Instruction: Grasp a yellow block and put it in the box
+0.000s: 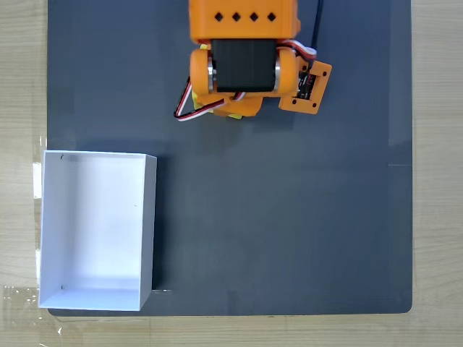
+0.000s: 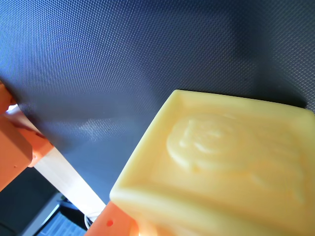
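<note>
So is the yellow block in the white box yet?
Not yet. The box is empty at the mat's lower left in the fixed view. The arm is far from it, at the top edge. In the wrist view the yellow block sits right against the gripper, but a firm grip can't be told. Carrying and dropping remain.

Glossy plastic yellow block (image 2: 231, 162), matt textured dark mat (image 2: 123, 59), smooth white box (image 1: 148, 224)

Apparently open mat (image 1: 289, 217) toward box (image 1: 148, 224)
</note>
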You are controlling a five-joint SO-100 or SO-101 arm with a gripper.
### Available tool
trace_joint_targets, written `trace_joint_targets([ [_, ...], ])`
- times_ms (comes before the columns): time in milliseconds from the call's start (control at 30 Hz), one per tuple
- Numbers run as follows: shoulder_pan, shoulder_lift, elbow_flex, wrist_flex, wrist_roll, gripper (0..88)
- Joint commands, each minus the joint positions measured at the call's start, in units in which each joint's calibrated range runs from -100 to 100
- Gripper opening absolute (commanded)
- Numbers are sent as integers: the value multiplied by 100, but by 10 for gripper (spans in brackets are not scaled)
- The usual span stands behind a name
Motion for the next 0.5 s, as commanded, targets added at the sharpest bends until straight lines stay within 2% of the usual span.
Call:
trace_joint_targets([
  [0,-109,-140,-202,45,37,184],
  [300,-665,-1488,-1776,-16,-16,181],
  [467,-354,-2005,-2925,-1081,26,179],
])
